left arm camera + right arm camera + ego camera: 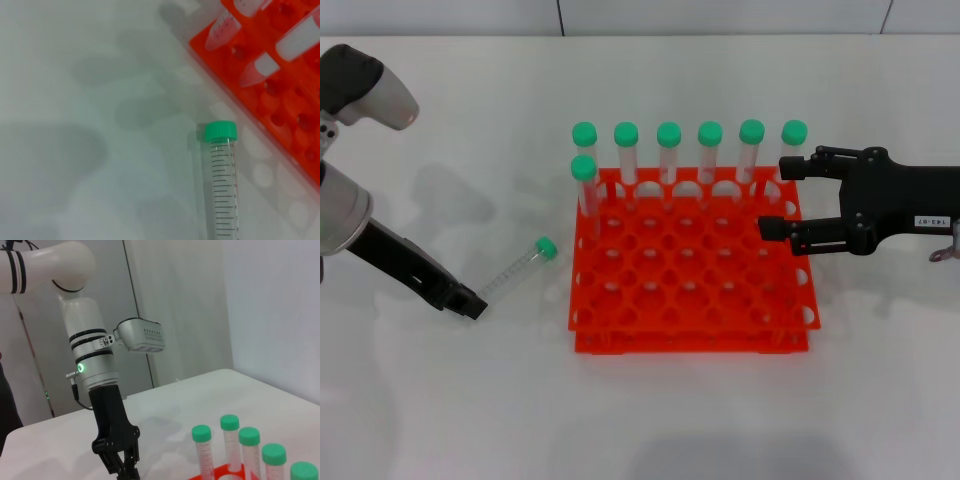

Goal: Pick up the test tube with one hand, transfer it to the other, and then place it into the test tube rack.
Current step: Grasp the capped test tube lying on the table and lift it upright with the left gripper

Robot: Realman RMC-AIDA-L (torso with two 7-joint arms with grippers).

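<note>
Desk [440,400]: white, plain, carries everything below.

Rack [690,330]: orange-red, two tiers, grid of round holes, sits at centre. Seven green-capped tubes stand in it, six along the 12 o'clock row and one more [585,180] at the 10 o'clock corner. Most holes are free.

Left end effector [470,303]: black, unlabelled, on a grey wrist, reaching in from 9 o'clock and low to the desk. Its tip sits at the bottom end of the loose tube. Whether the fingers are spread or clamped cannot be told from the head view, and its own wrist view shows no fingers.

Right end effector [775,197]: black, white label on the body, hovering over the 3 o'clock edge of the rack. Fingers are spread apart and hold nothing.

Test tube [518,266]: clear, graduated, green cap, lying flat on the desk at 9 o'clock of the rack, near it but not touching. Cap points toward the rack at about 2 o'clock; the bottom end points toward the left end effector.

Step in hand, as judged: the first pickup by the left end effector. To do it well, grip across the tube's lower body squarely so it cannot roll or squirt out, leaving the capped upper half free for the right end effector to take. Lift clear of the desk before swinging toward the handover.
</note>
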